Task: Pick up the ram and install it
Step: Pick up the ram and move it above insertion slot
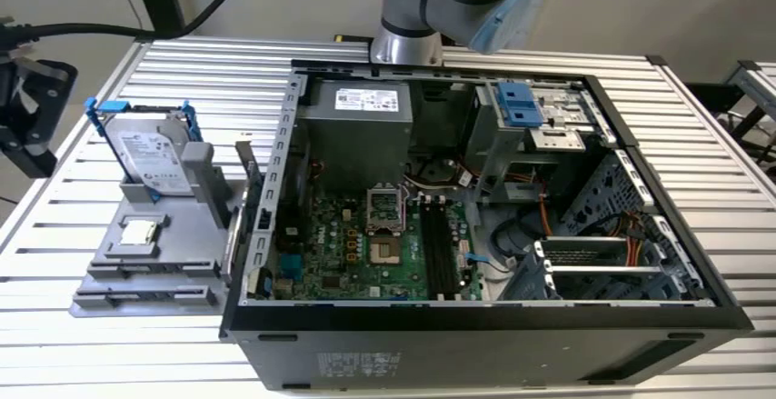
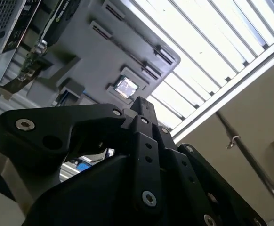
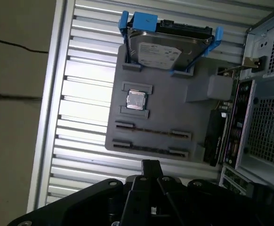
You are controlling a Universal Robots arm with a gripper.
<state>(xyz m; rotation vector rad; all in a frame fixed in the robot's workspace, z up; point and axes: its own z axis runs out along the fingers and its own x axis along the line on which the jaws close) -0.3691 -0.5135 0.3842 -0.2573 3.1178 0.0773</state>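
Black gripper (image 3: 150, 165), fingers drawn together with nothing seen between them, hangs near the grey moulded parts tray (image 3: 174, 108) on the slatted aluminium table (image 3: 85, 89). Thin blue-green ram stick: not surely made out; a dark line in the tray's long groove (image 3: 149, 131) may be its edge. Nearby: small square silver processor chip (image 3: 136, 100), grey hard drive in blue bracket (image 3: 167, 47), open black computer case (image 1: 485, 326). Judged step: approach, pick not begun. A grasp calls for opened fingers squared across the stick.

Count, exterior view: one hard drive (image 1: 155, 154); one processor chip (image 1: 140, 231) at its 6 o'clock; one grey holder (image 1: 134, 292); one open computer case (image 1: 485, 349).
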